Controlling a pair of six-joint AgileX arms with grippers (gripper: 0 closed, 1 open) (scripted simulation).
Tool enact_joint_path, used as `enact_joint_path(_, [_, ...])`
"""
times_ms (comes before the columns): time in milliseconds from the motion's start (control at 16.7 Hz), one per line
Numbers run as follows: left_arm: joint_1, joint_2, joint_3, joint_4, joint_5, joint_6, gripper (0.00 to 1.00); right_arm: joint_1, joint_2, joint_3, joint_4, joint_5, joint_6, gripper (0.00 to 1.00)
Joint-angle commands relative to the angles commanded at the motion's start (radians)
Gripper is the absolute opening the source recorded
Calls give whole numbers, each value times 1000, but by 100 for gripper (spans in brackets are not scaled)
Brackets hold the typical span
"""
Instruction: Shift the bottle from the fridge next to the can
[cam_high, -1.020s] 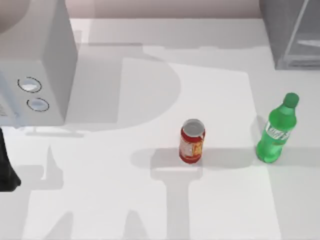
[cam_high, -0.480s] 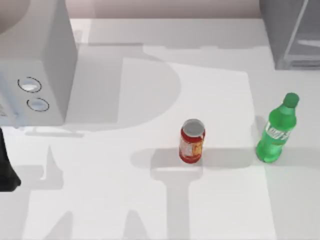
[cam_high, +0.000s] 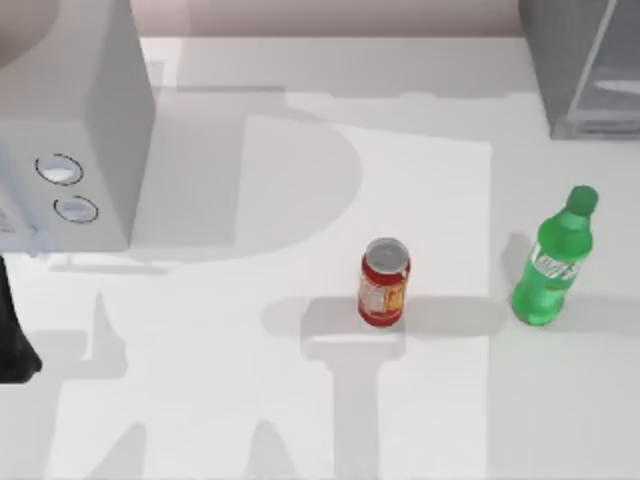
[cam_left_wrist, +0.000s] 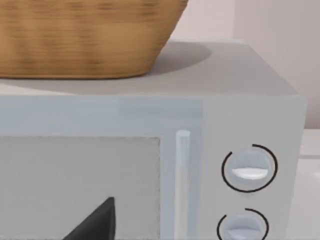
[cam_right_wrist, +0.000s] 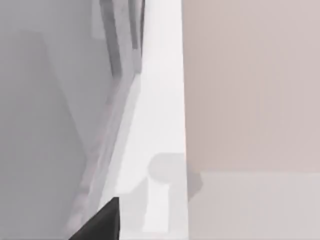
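Note:
The green bottle (cam_high: 553, 262) stands upright on the table near the right side, free of any gripper. The red can (cam_high: 384, 283) stands upright to its left, a clear gap between them. The grey fridge (cam_high: 575, 62) sits at the back right corner, and its grey side (cam_right_wrist: 45, 125) shows close in the right wrist view. My left arm (cam_high: 12, 335) is parked at the table's left edge. A dark part of my left gripper (cam_left_wrist: 95, 225) faces the white box. A dark part of my right gripper (cam_right_wrist: 100, 222) is beside the fridge.
A white box with two round dials (cam_high: 70, 130) stands at the back left; its door and dials (cam_left_wrist: 248, 167) fill the left wrist view, with a wicker basket (cam_left_wrist: 85, 35) on top. Arm shadows lie across the pale table (cam_high: 250, 400).
The shadow over the table's right side has spread to the left. The bottle, the can and the left arm have not moved.

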Motion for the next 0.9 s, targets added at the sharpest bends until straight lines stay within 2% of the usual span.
enact_joint_path(480, [0,0,0,0,0,0,100,29,-8,-10,39,17,41,100])
enact_joint_path(660, [0,0,0,0,0,0,100,124,-25,-42,78,97,119,100])
enact_joint_path(900, [0,0,0,0,0,0,100,390,-71,-118,170,290,288,100])
